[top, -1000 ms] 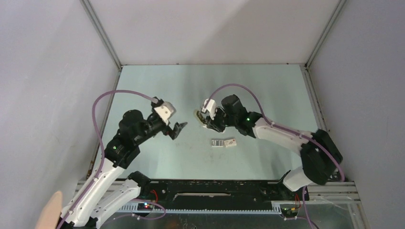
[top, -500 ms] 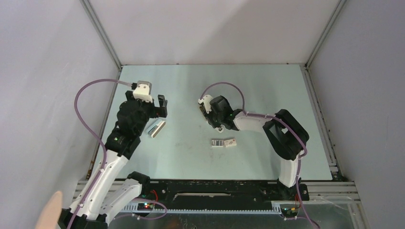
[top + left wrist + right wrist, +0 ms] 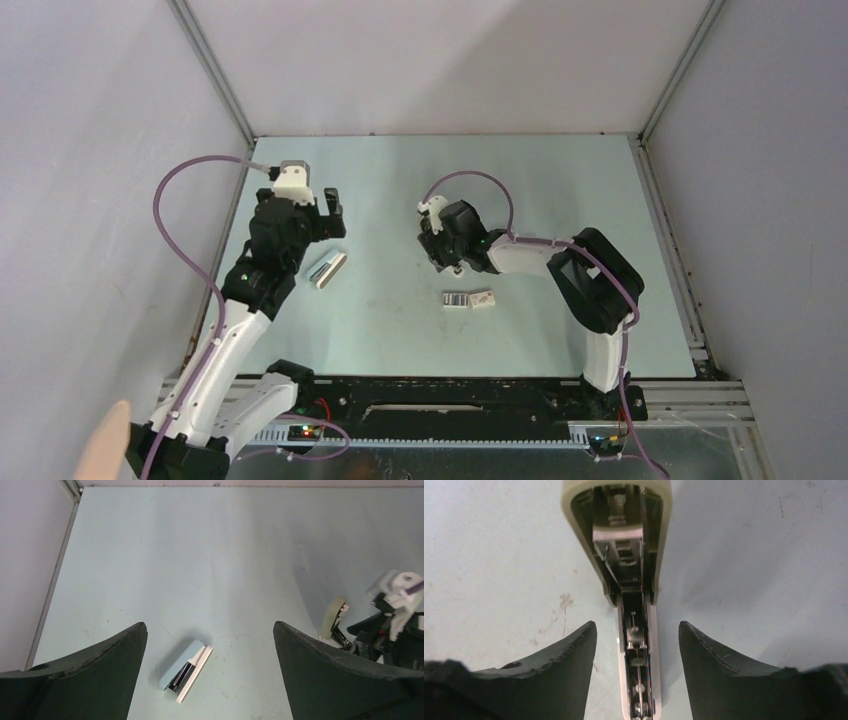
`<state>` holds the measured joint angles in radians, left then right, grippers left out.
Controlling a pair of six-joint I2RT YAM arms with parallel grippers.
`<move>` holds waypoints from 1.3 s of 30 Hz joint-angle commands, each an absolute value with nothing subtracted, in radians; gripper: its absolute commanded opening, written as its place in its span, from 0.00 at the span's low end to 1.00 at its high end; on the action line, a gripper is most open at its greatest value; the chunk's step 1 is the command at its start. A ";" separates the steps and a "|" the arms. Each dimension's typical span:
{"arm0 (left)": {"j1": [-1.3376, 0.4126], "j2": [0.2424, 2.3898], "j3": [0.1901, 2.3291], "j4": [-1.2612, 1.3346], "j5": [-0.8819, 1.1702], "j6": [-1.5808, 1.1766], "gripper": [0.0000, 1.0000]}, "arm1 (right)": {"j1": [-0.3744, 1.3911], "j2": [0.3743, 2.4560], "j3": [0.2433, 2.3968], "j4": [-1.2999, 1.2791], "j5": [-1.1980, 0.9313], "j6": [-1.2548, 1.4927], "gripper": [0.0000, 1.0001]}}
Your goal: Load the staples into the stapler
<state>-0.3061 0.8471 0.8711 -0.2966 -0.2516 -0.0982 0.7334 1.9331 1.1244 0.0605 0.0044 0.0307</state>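
A beige stapler [image 3: 626, 540] lies with its cover flipped up and its metal magazine channel [image 3: 638, 680] exposed. My right gripper [image 3: 636, 630] is open and straddles the channel, with a gap on each side. In the top view the right gripper [image 3: 438, 252] hides most of that stapler. The striped grey staples [image 3: 456, 299] lie on the table just near of it. A light blue and white stapler [image 3: 186, 670] lies on its side below my open, empty left gripper [image 3: 210, 627]. In the top view the left gripper [image 3: 328, 215] hovers beyond this stapler [image 3: 327, 268].
A small white box [image 3: 483, 297] lies touching the right side of the staples. Grey walls close in the light green table [image 3: 560, 180] on three sides. The beige stapler [image 3: 335, 622] and right gripper [image 3: 395, 615] show at the right of the left wrist view.
The blue stapler, unseen on the table a second ago, now lies there, and my left gripper has drawn back to the far left. The right arm has folded in, its gripper staying over the beige stapler.
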 commanded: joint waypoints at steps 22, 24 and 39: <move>-0.080 1.205 0.759 -0.353 -0.160 -0.539 0.93 | 0.678 0.960 0.590 0.111 0.239 0.137 0.75; -0.081 1.245 0.738 -0.328 -0.144 -0.565 0.92 | 0.660 0.938 0.566 0.118 0.241 0.152 0.75; -0.184 1.364 0.683 -0.194 0.086 -0.728 0.73 | 0.644 0.922 0.541 0.129 0.228 0.171 0.74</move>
